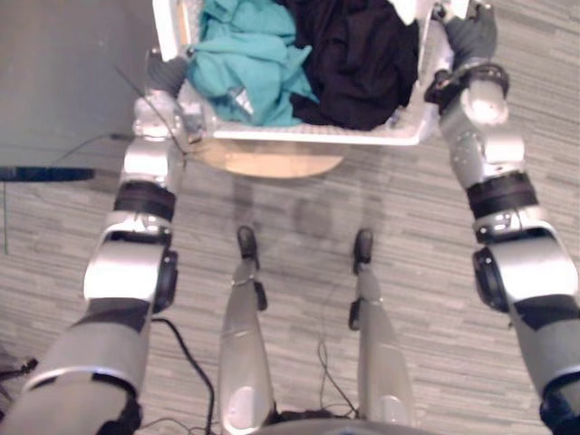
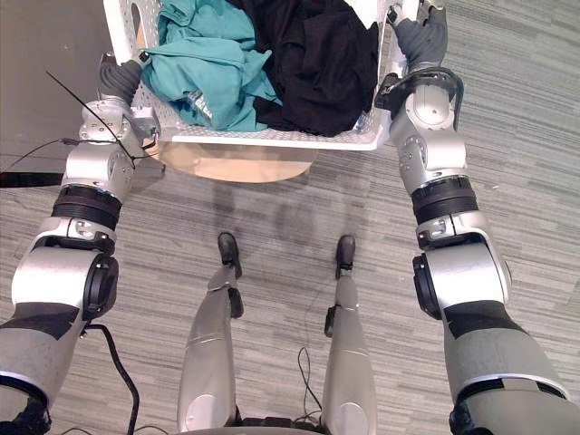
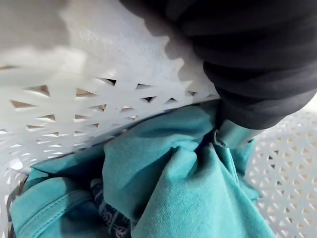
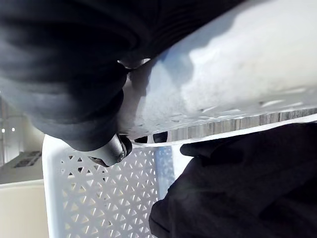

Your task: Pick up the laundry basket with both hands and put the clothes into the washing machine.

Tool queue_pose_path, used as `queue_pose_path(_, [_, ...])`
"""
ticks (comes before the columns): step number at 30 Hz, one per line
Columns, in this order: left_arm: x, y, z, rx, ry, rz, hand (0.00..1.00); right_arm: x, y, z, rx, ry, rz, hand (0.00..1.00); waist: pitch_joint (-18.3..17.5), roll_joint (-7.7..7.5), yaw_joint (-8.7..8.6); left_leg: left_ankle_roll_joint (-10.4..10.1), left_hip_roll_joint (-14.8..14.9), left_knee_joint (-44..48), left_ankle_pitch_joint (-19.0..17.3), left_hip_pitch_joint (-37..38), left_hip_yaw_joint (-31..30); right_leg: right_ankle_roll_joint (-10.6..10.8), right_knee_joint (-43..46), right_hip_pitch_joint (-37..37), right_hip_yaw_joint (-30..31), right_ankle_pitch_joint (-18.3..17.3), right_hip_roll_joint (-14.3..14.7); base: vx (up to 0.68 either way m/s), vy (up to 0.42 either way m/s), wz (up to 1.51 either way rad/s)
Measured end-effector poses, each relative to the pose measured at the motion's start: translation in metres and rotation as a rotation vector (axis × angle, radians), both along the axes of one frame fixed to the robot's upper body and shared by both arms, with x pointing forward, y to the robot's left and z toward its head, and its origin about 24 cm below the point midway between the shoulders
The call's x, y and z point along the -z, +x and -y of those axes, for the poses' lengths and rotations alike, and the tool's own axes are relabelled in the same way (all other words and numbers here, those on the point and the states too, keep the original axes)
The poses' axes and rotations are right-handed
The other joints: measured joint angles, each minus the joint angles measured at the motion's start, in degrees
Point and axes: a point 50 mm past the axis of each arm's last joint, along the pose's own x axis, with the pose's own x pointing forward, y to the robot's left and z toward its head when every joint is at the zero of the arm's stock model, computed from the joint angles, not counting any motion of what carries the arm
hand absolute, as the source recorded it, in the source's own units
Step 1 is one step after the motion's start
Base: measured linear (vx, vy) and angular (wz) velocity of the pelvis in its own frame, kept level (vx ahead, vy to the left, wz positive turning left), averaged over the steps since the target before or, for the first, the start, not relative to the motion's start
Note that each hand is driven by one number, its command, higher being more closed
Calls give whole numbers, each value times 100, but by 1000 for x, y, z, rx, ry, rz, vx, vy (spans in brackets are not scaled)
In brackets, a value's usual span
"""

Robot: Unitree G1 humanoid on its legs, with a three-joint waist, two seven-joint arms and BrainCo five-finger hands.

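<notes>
I hold a white lattice laundry basket [image 1: 308,136] out in front of me between both hands. My left hand [image 1: 166,80] grips its left rim, and my right hand [image 1: 471,38] grips its right rim. Inside the basket a teal garment [image 1: 245,54] lies on the left and black clothes [image 1: 362,54] on the right. In the left wrist view a finger [image 3: 235,133] hooks over the basket wall [image 3: 74,109] into the teal garment [image 3: 188,188]. In the right wrist view a finger [image 4: 111,151] curls over the rim [image 4: 237,74] above the black clothes [image 4: 247,188].
A tan rounded surface [image 1: 267,161] shows just under the basket's near edge. Grey striped flooring [image 1: 408,299] spreads around and below. A darker smooth grey area [image 1: 54,72] lies at the far left, with a dark flat edge [image 1: 45,172] beside it.
</notes>
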Motion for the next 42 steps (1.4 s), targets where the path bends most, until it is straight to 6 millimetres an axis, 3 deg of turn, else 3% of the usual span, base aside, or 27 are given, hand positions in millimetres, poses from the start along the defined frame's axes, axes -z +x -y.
queue_pose_path(5, [-2, -1, -2, -8, 1, 7, 100, -2, 0, -1, -2, -2, 7, 100, 0, 0, 5, -9, -2, 0, 10, -64, -58, -1, -13, 0, -80, 0, 9, -51, 4, 5])
queue_pose_path(21, [-16, -5, -1, -13, -7, 70, 100, -14, -2, -3, -7, 8, 42, 100, 1, -3, 249, -17, -8, -31, 136, -290, -316, -3, -34, 0, -394, -2, 42, -48, 4, 7])
queue_pose_path(22, [-17, -6, 0, -12, -5, 75, 0, -15, -2, -3, -7, 8, 43, 0, 2, -3, 256, -16, -8, -31, 142, -303, -334, -3, -35, 0, -410, -2, 44, -39, 5, 7])
queue_pose_path(26, [-20, -7, -5, -44, -30, 90, 0, -14, 0, -5, -26, 27, 34, 0, 2, -5, 259, -13, -7, -31, 150, -316, -349, -3, -35, 0, -425, -2, 42, -40, 5, 2])
queue_pose_path(31, [-36, -11, -19, -127, -129, 143, 0, 12, 11, -18, -84, -30, -100, 0, 41, -73, 258, -14, -1, -64, 190, -325, -355, -3, -53, -1, -454, -2, 45, -35, 1, 2])
queue_pose_path(35, [-45, -13, -23, -151, -158, 165, 0, 11, 12, -17, -90, -34, -115, 0, 70, -111, 258, -10, -27, -59, 202, -328, -370, -8, -21, 2, -531, 1, 40, -32, 5, 4])
queue_pose_path(40, [-70, -24, -41, -188, -152, 240, 0, 6, 10, 4, -59, -74, -131, 0, 77, -112, 256, -8, -83, -23, 201, -351, -373, -18, 0, -6, -547, -5, -5, -46, 11, 4])
queue_pose_path(42, [-74, -29, -51, -205, -158, 259, 0, 0, 6, 23, -8, -85, -125, 0, 86, -112, 253, -6, -116, -12, 200, -352, -373, -34, 40, -17, -555, -17, -13, -38, 8, 5])
